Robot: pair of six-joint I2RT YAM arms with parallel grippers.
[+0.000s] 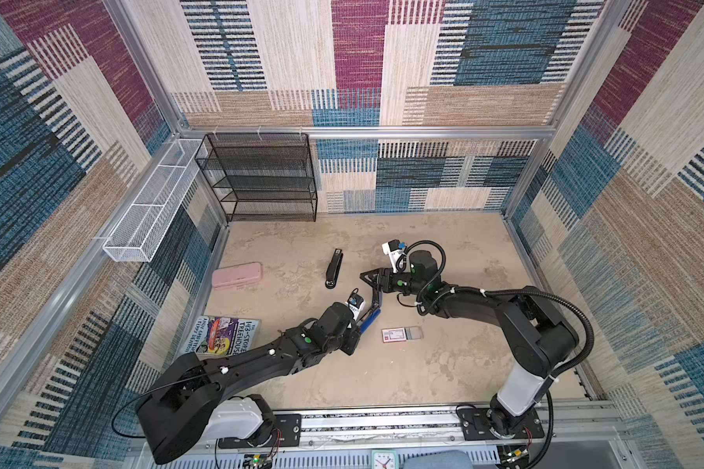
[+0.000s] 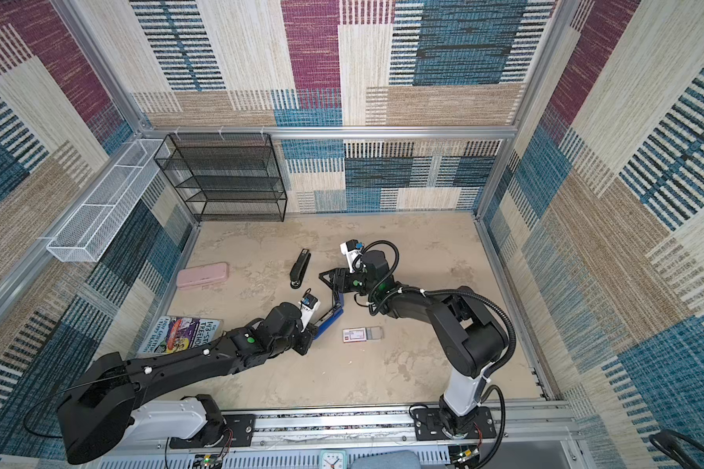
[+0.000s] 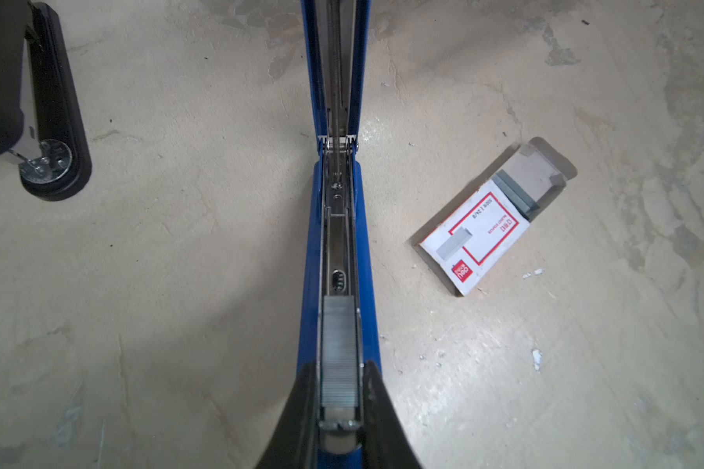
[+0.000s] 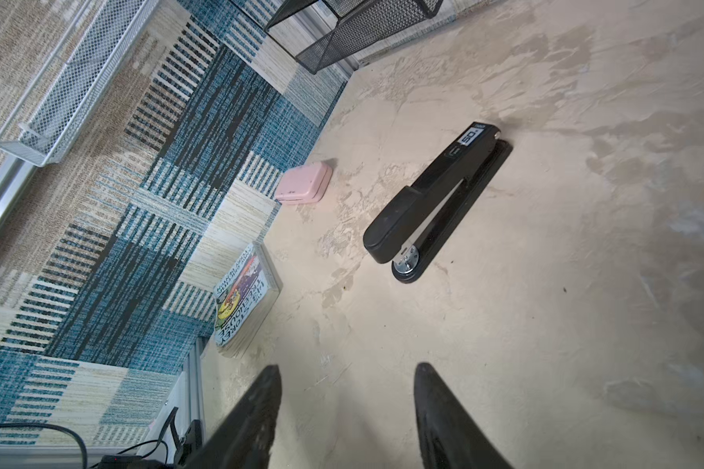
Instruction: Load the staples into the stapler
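Staples [image 3: 339,353] inside stapler [image 3: 367,243] channel

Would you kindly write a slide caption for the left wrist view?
Left gripper clamps the opened blue stapler, a staple strip seated in its channel; staple box lies apart.

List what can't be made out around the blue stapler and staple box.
- Blue stapler: raised lid's tip is cut off by the left wrist view's edge.
- Staples in its channel: too small in both top views.
- Staple box: sleeve hides how many strips remain, left wrist view.
- Right gripper: contact with the lid unclear in both top views, dark parts overlap; right wrist view misses it.
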